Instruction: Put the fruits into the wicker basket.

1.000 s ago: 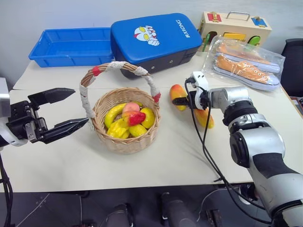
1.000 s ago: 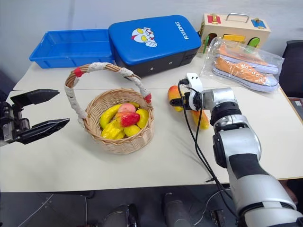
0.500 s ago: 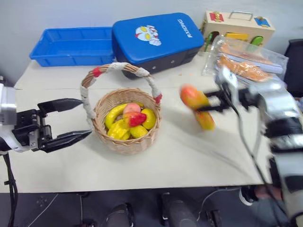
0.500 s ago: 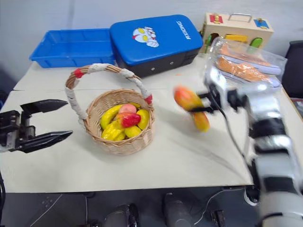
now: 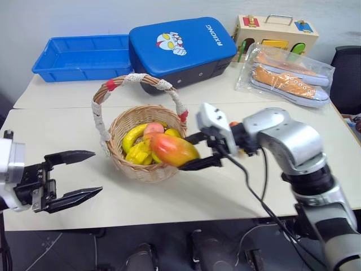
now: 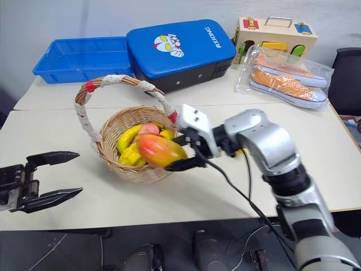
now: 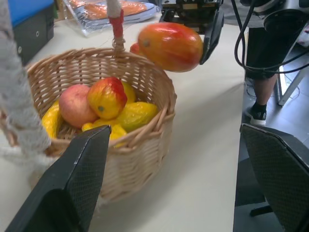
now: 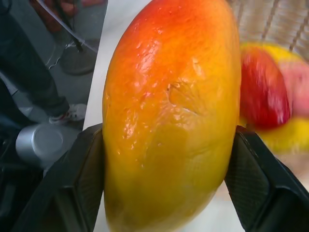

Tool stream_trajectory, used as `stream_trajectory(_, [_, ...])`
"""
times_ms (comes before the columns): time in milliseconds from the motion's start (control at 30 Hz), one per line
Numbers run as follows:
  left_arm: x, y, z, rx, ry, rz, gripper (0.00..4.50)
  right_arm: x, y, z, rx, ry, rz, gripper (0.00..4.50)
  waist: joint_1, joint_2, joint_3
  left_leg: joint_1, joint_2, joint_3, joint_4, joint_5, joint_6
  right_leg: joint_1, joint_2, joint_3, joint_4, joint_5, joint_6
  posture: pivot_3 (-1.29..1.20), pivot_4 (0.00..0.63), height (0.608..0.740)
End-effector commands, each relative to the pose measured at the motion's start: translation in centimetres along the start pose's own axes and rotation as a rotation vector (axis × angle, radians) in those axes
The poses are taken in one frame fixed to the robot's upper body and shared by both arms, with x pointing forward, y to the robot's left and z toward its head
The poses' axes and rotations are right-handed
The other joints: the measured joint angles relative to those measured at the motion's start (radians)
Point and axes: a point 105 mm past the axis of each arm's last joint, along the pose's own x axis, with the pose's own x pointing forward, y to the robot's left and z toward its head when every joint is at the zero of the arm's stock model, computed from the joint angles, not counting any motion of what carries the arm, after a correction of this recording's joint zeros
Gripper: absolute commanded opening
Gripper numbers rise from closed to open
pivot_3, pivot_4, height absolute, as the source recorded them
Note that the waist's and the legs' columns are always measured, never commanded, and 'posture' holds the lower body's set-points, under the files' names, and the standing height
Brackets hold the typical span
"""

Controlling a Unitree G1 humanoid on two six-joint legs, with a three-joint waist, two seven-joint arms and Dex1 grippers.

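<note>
The table (image 5: 237, 186) is a pale, smooth top, with a blue tray (image 5: 79, 56), a blue case (image 5: 180, 45), bagged shoes (image 5: 287, 76) and a wooden toy box (image 5: 276, 31) along its far side, in a room with a grey wall. The basket (image 5: 148, 169) stands mid-table, its stiff woven wall and tall handle (image 5: 138, 80) leaving an open mouth; a peach (image 7: 107, 96) lies inside among yellow fruit. The right gripper (image 5: 200, 149) pinches a mango (image 5: 174, 149) across its middle, just above the basket's near rim. The mango looks light, hard and glossy, so probably slippery; the waist is the sound hold. The left gripper (image 5: 73, 176) hovers beside the basket, jaws spread, empty.
</note>
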Motion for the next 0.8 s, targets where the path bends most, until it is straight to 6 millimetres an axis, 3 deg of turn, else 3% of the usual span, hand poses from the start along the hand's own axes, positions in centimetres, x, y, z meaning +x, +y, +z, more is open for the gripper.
stream_trajectory(33, [-1.1, 0.0, -0.4, 0.006, 0.012, 0.040, 4.50, 1.7, -1.6, 1.4, -0.054, -0.011, -0.111, 2.96, -0.001, 0.000, 0.000, 0.000, 0.000, 0.000, 0.000, 0.000, 0.000, 0.000, 0.000, 0.000, -0.001, 0.000, 0.000, 0.00, 0.150, 0.740])
stream_trajectory(200, [-1.2, 0.0, -0.9, -0.018, 0.011, 0.053, 4.50, 3.3, -2.5, 2.6, -0.091, -0.048, -0.153, 2.96, -0.001, -0.001, 0.000, -0.001, 0.000, 0.001, -0.001, 0.000, 0.000, -0.001, 0.000, 0.000, -0.002, 0.000, 0.000, 0.00, 0.150, 0.740])
stream_trajectory(233, [-1.1, 0.0, -0.9, -0.017, 0.009, 0.052, 4.50, 3.3, -2.5, 2.6, -0.100, -0.051, -0.152, 3.67, -0.001, -0.001, 0.000, -0.001, 0.000, 0.001, -0.001, 0.000, 0.000, -0.001, 0.000, 0.000, -0.001, 0.000, 0.000, 0.00, 0.150, 0.740])
stream_trajectory(333, [-0.9, -0.1, -0.6, -0.013, -0.005, 0.045, 4.50, 3.0, -2.3, 2.6, -0.133, -0.071, -0.133, 4.46, -0.001, -0.001, 0.000, -0.001, 0.000, 0.001, -0.001, 0.000, 0.001, -0.001, 0.000, 0.000, -0.001, 0.000, 0.000, 0.00, 0.150, 0.740])
stream_trajectory(500, [-0.5, 0.0, -0.1, 0.001, -0.025, 0.035, 4.50, -0.3, -0.4, 3.5, -0.199, -0.235, -0.042, 4.46, 0.002, -0.001, -0.001, -0.001, 0.000, 0.001, -0.001, -0.001, 0.001, -0.001, 0.000, 0.000, -0.002, 0.000, 0.000, 0.00, 0.150, 0.740])
stream_trajectory(700, [0.5, 0.1, 0.7, 0.042, -0.044, 0.002, 4.50, -5.3, 1.2, -1.1, -0.149, -0.232, -0.072, 4.46, 0.018, -0.002, -0.001, 0.000, 0.000, -0.001, -0.002, -0.002, 0.002, 0.003, 0.000, -0.002, -0.007, 0.000, 0.000, 0.00, 0.150, 0.740])
stream_trajectory(800, [1.7, 0.0, 1.4, 0.074, -0.049, -0.027, 4.50, -10.0, 1.4, -4.1, -0.116, -0.360, -0.238, 4.46, 0.026, -0.002, -0.001, 0.000, 0.000, 0.000, -0.003, -0.003, 0.002, 0.003, 0.000, -0.001, -0.008, 0.000, 0.000, 0.00, 0.150, 0.740])
